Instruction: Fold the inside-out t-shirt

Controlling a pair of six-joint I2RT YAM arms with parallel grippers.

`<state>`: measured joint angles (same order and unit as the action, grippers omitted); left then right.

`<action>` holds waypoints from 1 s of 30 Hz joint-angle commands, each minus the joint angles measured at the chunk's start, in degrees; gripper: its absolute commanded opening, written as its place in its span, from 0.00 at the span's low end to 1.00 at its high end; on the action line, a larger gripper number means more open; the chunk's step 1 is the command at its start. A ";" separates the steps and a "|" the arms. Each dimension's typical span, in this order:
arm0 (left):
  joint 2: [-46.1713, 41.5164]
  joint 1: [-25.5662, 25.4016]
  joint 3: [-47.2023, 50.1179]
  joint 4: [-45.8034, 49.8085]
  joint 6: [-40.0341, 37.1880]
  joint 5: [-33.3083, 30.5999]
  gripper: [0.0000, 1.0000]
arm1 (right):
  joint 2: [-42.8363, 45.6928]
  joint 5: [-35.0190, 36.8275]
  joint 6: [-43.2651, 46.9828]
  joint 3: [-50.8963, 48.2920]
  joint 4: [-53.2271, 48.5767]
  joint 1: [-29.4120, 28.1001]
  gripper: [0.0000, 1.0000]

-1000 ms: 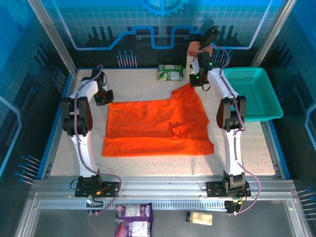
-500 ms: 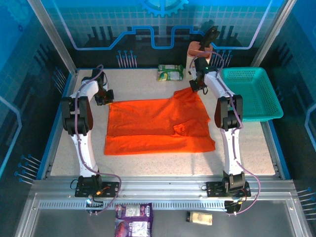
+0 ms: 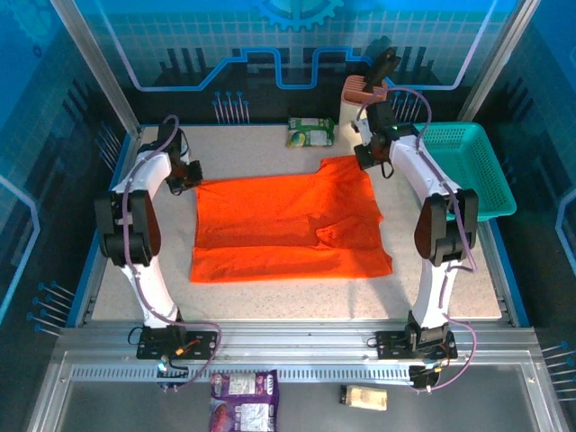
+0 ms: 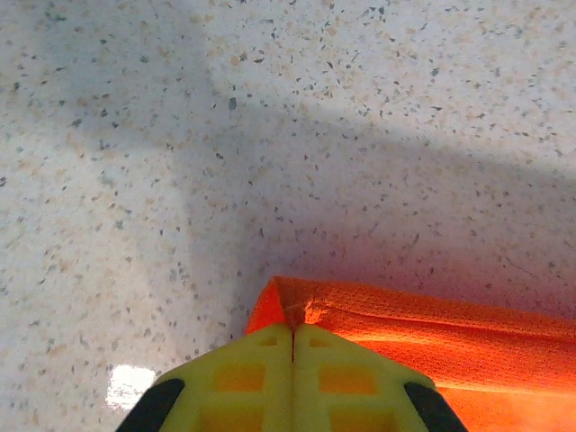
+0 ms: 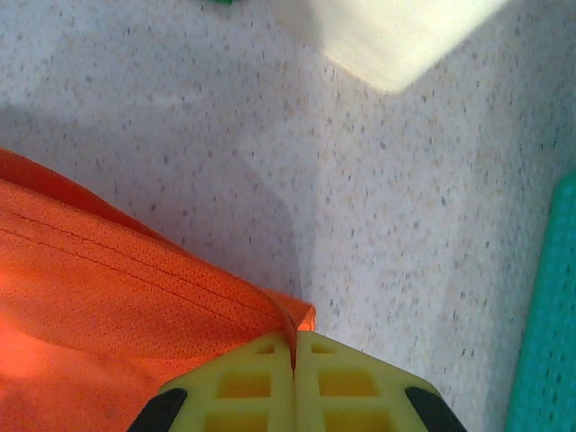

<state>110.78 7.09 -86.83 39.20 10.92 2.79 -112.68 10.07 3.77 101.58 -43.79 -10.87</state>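
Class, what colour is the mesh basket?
The basket is teal, clearest in the top external view.

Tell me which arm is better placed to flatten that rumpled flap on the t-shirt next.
Right, probably: the right end effector pinches the orange t-shirt at its far right corner, nearest the rumpled flap; the left end effector clamps the far left corner.
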 commanded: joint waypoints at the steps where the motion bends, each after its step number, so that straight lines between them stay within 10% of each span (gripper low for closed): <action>1: -5.06 0.81 5.18 -2.95 2.96 -0.41 0.00 | 4.83 0.22 -2.65 -6.50 0.74 -0.30 0.00; 30: -32.26 0.82 46.65 -19.90 15.73 3.37 0.05 | 29.54 -3.85 -20.51 -48.49 6.77 -1.45 0.05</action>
<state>80.82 7.31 -42.00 20.60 24.97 5.43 -84.79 6.42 -14.20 54.72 -38.20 -11.18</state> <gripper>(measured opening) 0.052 0.063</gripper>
